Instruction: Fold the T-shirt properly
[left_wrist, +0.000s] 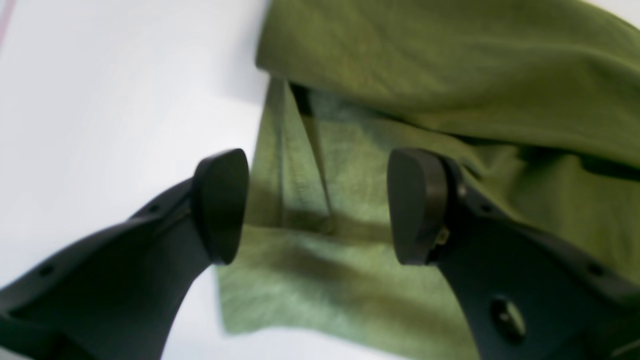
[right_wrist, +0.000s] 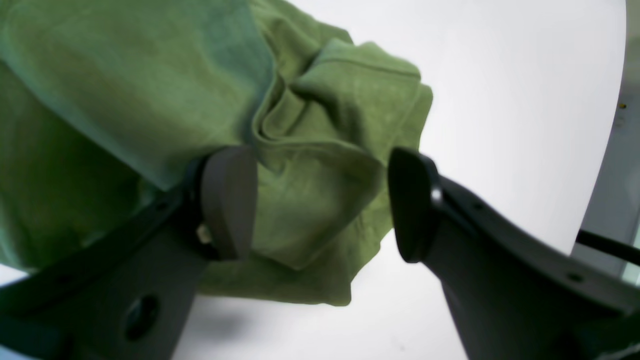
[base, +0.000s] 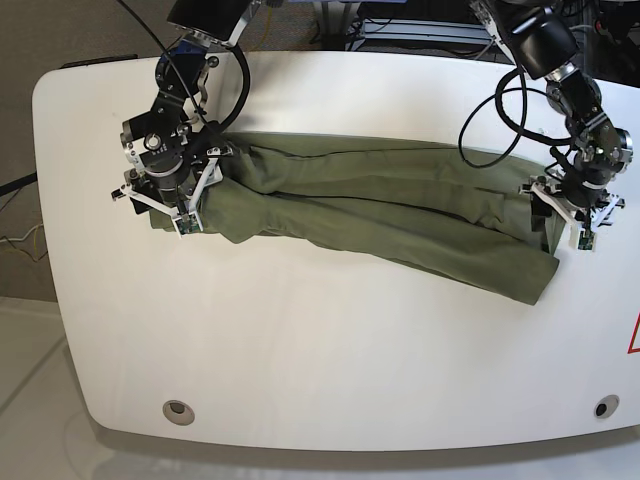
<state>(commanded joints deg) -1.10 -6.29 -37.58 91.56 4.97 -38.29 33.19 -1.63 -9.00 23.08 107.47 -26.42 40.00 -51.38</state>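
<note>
While bunched lengthwise, T-shirt on table

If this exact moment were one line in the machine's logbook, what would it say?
T-shirt: long rumpled band across table | left tool: open over one end | right tool: open at other, bunched end | fold: unfinished

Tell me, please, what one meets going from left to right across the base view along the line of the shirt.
Right claw → T-shirt stretched across the white table → left claw, open at the shirt's far end.
</note>
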